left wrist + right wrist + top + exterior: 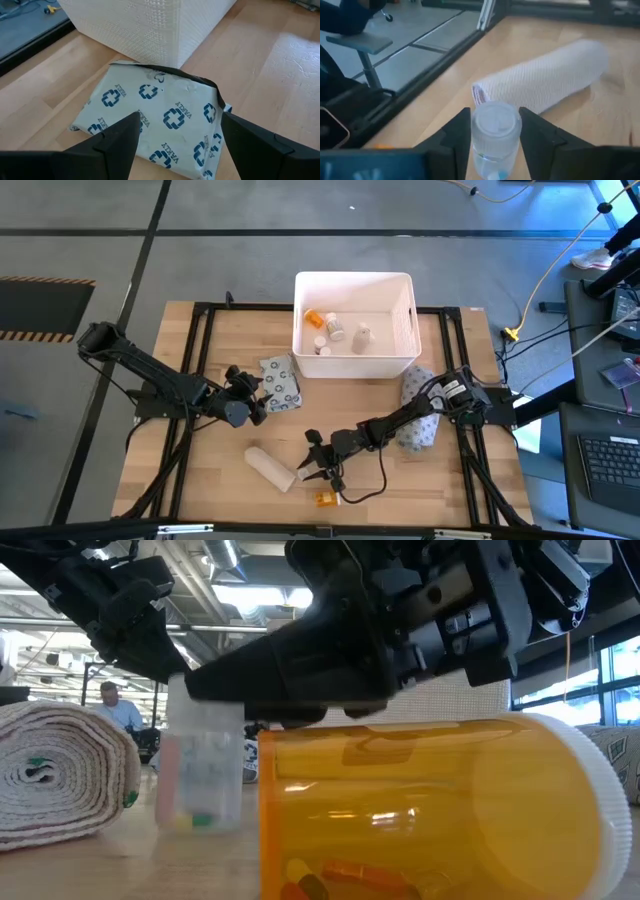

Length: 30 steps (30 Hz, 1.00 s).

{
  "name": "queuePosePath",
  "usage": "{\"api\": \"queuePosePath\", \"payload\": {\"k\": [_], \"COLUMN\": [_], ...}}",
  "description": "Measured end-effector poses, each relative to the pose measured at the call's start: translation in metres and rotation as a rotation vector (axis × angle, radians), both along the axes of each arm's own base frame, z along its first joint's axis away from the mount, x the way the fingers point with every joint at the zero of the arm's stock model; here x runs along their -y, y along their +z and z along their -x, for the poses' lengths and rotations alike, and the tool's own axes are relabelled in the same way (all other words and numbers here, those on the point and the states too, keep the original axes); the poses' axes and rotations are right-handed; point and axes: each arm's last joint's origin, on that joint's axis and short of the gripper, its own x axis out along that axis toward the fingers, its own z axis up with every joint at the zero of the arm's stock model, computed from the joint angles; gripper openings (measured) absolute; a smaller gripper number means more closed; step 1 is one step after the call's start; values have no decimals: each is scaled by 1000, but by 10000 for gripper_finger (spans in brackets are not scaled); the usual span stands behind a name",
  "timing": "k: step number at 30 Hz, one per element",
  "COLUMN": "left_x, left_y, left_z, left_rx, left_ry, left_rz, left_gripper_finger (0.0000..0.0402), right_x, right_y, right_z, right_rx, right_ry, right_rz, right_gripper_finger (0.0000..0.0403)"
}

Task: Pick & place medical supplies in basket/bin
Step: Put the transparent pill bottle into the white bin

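Observation:
The white tub (404,320) stands at the table's far middle and holds an orange pill bottle (317,318) and small white bottles (336,330). A grey packet printed with circles (155,120) lies flat on the table beside the tub's left near corner. My left gripper (180,135) hovers open over it, one finger to each side. My right gripper (495,125) is near the front edge, shut on a small clear bottle with a white cap (495,131). A white roll (545,82) lies just left of it. Another orange pill bottle (430,810) lies on its side by the near edge. My right gripper pinches the small clear bottle between its two fingers (461,132), at the white cap (495,120). The fingers come slanting down from the table's right. The bottle stands upright (203,775). I cannot tell whether its base touches the table.
A grey-white soft pack (418,420) lies under the right arm on the table's right. Black frame rails (195,360) run along the table's sides. Bare wood (215,470) shows at the near left. A person (118,705) sits far off in the room behind.

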Motion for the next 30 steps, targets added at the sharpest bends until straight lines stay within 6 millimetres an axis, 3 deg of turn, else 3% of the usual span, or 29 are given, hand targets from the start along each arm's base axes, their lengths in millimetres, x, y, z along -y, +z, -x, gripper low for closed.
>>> {"api": "queuePosePath", "payload": {"k": [3,7,14,18,21,26,30], "left_x": [1,1,1,1,2,2,2], "left_y": [0,-1,-1,-1,-1,-2,-2], "left_z": [0,0,0,0,0,0,0], "left_rx": [-7,-12,-19,-27,-36,-43,-41], "left_ry": [-13,-24,-31,-43,-60,-73,-69], "left_rz": [15,30,21,20,38,53,47], "left_gripper_finger": [270,271,271,271,270,271,269], "right_x": [0,6,38,68,95,149,196], "right_y": [14,50,159,220,253,269,263], "right_z": [0,4,22,40,53,58,58], "right_rx": [30,77,177,256,258,207,175], "right_ry": [0,-1,-49,-152,-258,-410,-508], "right_rz": [-10,-2,56,125,184,290,320], "right_gripper_finger": [130,133,136,134,134,134,139]}}
